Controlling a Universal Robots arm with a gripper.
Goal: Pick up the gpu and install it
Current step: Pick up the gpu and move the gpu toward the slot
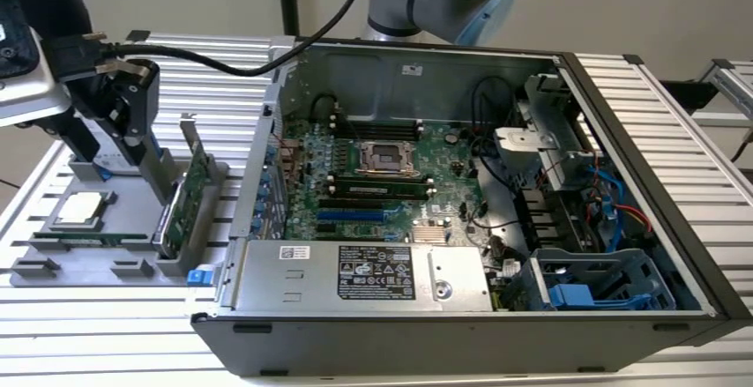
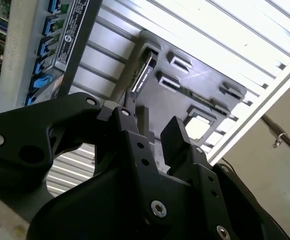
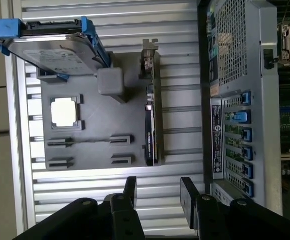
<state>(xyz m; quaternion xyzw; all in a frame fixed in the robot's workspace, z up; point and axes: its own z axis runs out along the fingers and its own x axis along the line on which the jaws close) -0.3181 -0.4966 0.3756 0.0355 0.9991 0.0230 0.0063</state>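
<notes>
Gripper [image 3: 158,186] is hovering over the gray fixture tray [image 3: 92,117] w/ jaws spread wide, gripping nothing and touching nothing. GPU [image 3: 152,125] is standing on edge in a tray slot, on the tray side nearest the PC case [image 3: 234,100]. CPU [image 3: 65,111] and HDD [image 3: 55,47] are sitting on the same tray, apart from GPU.

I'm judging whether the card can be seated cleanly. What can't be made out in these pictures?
- Connector edge of the gpu: sunk in a slot of the gray tray, first wrist view.
- Its near end, second wrist view: covered by the open gripper.
- Contacts inside the free slots on the motherboard: too small, exterior view.
</notes>
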